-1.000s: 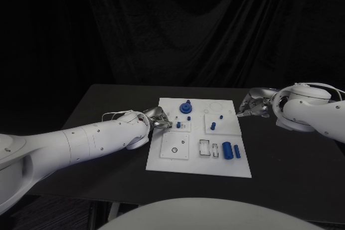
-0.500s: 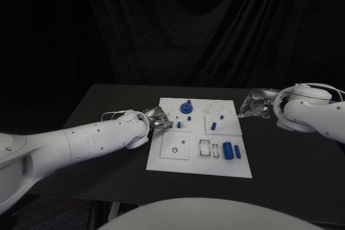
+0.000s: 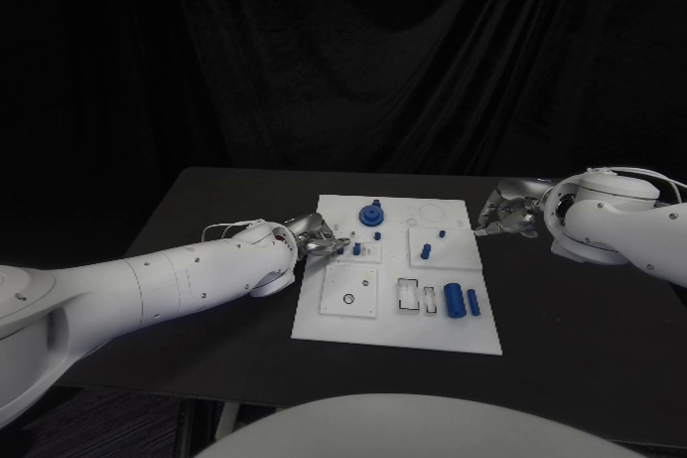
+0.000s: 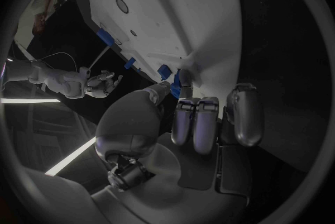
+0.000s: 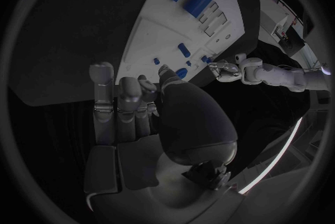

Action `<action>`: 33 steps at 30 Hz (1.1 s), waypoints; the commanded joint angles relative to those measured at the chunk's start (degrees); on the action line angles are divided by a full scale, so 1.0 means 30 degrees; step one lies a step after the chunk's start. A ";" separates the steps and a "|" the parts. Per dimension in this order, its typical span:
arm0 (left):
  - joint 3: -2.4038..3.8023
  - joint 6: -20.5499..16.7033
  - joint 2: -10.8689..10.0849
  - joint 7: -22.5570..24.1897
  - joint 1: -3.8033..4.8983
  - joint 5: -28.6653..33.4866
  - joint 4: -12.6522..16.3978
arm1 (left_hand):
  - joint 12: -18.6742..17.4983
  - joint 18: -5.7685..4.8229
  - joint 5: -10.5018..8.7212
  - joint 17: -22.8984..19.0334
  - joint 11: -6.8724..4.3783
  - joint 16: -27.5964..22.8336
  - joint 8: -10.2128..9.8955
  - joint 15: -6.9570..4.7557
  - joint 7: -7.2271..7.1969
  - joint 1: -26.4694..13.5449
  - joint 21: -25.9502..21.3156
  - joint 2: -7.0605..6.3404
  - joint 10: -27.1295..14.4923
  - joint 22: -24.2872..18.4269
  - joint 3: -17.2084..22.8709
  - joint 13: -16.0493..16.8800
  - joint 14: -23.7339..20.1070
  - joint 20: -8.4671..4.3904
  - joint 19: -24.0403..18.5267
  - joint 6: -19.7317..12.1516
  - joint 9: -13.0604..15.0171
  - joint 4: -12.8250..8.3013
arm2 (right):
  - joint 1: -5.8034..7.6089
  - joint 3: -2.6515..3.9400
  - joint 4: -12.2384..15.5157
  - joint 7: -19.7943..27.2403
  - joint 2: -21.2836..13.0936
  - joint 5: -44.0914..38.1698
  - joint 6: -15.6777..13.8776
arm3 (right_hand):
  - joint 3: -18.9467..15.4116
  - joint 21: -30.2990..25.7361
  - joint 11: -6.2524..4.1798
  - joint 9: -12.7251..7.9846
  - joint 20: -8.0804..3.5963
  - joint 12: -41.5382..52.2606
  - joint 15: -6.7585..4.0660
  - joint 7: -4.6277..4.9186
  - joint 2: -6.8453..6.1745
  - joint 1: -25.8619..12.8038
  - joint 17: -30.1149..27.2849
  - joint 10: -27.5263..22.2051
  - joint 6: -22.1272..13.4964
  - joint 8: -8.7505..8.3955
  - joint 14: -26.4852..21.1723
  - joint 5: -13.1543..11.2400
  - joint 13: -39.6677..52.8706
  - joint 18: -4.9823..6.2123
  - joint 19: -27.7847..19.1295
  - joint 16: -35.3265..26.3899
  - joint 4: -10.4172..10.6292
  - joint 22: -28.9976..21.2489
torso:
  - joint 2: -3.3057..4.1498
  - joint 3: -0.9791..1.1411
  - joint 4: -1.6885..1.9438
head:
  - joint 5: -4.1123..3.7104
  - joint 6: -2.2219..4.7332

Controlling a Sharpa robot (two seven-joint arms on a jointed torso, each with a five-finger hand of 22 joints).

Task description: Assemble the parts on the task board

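The white task board (image 3: pixel 394 324) lies in the middle of the black table. My left hand (image 3: pixel 318 237) is at the board's left edge. Its thumb and fingertips (image 4: pixel 185 109) are shut above a small blue peg (image 3: pixel 355 247) (image 4: pixel 184 82) that stands on the board. My right hand (image 3: pixel 504 212) hovers at the board's far right corner with its fingers (image 5: pixel 119 104) curled in and nothing in them. A blue round part with a knob (image 3: pixel 371 216) sits at the board's far side. A thick blue cylinder (image 3: pixel 454 299) and a thinner one (image 3: pixel 472 301) lie near the right edge.
More small blue pegs (image 3: pixel 425 249) (image 3: pixel 376 235) stand mid-board. A square plate with a dark ring (image 3: pixel 348 299) and two rectangular slots (image 3: pixel 408 294) sit in the near half. Black table (image 3: pixel 573 319) stretches on both sides of the board.
My left hand's fingers have reached slightly right, above the small blue peg. The right hand has barely moved.
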 commanded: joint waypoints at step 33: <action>-0.0062 -0.0048 0.0028 0.0759 -0.0253 0.0058 -0.0614 | 0.0067 0.0005 0.0296 0.5026 0.0202 0.0051 -0.0073 0.0236 0.0131 -0.1009 -0.0388 0.1976 0.2000 0.2469 -0.2827 0.5030 0.1985 0.0186 -0.0151 -0.0058 0.0334 0.1453 | -0.0138 0.0016 -0.0104 -0.0333 0.0067 -0.0056 0.0300 | 0.0521 -0.0651 0.0018 -0.0147 -0.0012 -0.0487 -0.0058 0.0039 0.0067 0.0612 -0.0195 -0.0186 0.0119 -0.0202 -0.0123 0.1616 -0.0257 0.0255 -0.0038 -0.0364 -0.0422 0.0956 | 0.0024 -0.0001 0.0008 | -0.0116 -0.0002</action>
